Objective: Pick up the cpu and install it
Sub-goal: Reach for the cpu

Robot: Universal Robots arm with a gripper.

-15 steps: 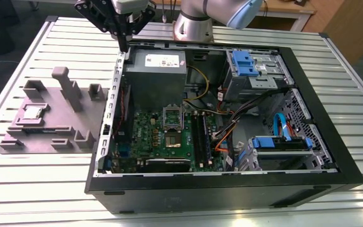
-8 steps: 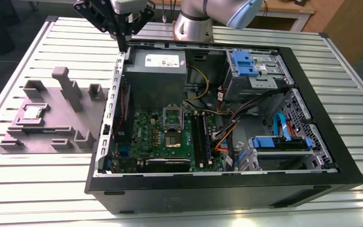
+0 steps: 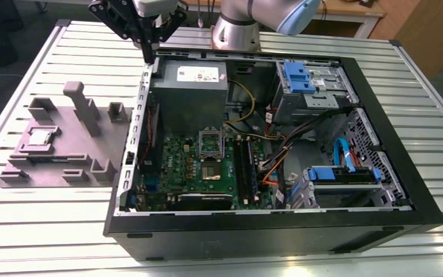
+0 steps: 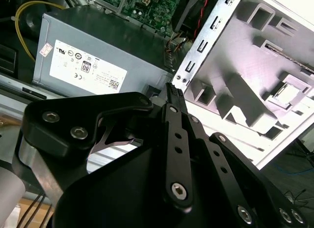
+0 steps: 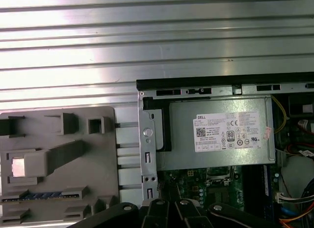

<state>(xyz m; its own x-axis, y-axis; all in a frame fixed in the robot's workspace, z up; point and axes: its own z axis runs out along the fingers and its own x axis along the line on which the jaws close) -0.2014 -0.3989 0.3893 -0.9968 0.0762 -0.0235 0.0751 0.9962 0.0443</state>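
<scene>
The cpu [image 3: 38, 137] is a small silver square lying flat in a recess of the grey fixture [image 3: 83, 147] at the exterior view's left, beside the open computer case. It also appears as a bright square in both wrist views [image 5: 18, 166] [image 4: 289, 92]. My gripper [image 3: 149, 57] hangs above the case's back left corner, well up from the cpu and apart from it. Its black fingers [image 4: 172, 90] meet at the tips with nothing between them. Inside the case, the motherboard [image 3: 198, 167] lies flat with its socket [image 3: 210, 143] near the middle.
A grey power supply [image 3: 191, 92] with a white label sits in the case just under the gripper. The case's metal wall [image 3: 138, 124] stands between fixture and motherboard. Blue drive bays [image 3: 302, 78] and loose cables [image 3: 283, 150] lie at the right. Upright posts [image 3: 79, 104] rise from the fixture.
</scene>
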